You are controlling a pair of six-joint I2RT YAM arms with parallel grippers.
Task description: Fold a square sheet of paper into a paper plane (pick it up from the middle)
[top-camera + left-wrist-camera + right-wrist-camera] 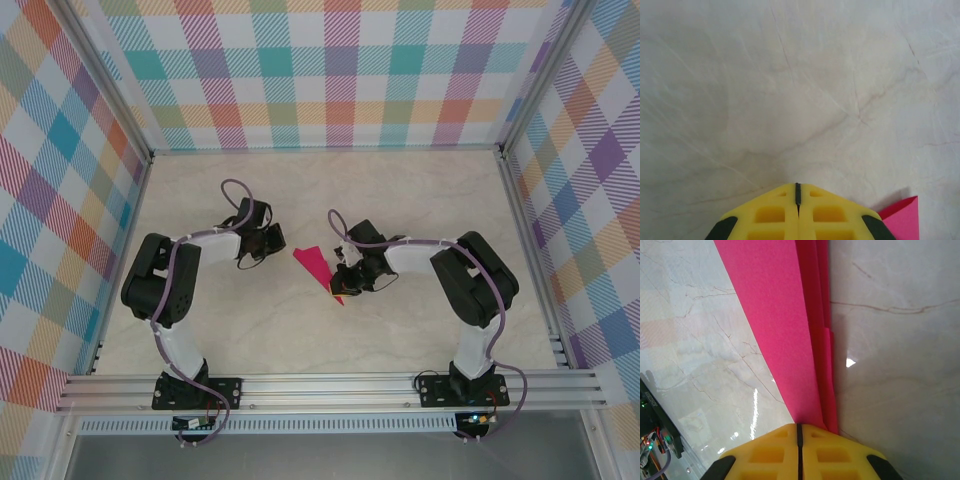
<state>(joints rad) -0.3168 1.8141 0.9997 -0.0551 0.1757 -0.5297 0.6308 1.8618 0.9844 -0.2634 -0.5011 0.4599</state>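
The square sheet of paper lies on the table as a narrow, pointed magenta paper plane (314, 262) with layered creases (785, 330). My right gripper (344, 279) is shut, its yellow fingertips (799, 426) down on the plane's near end; the paper runs under the fingers rather than into the seam between them. My left gripper (247, 260) is shut with nothing in it (798, 187) and sits just left of the plane, apart from it. One pink corner of the paper plane (902, 219) shows to the right of its fingers.
The marble-patterned table (420, 190) is walled by checked panels at the back and both sides. An aluminium rail (330, 388) runs along the near edge with both arm bases on it. A circuit board with wires (655, 437) shows at the lower left.
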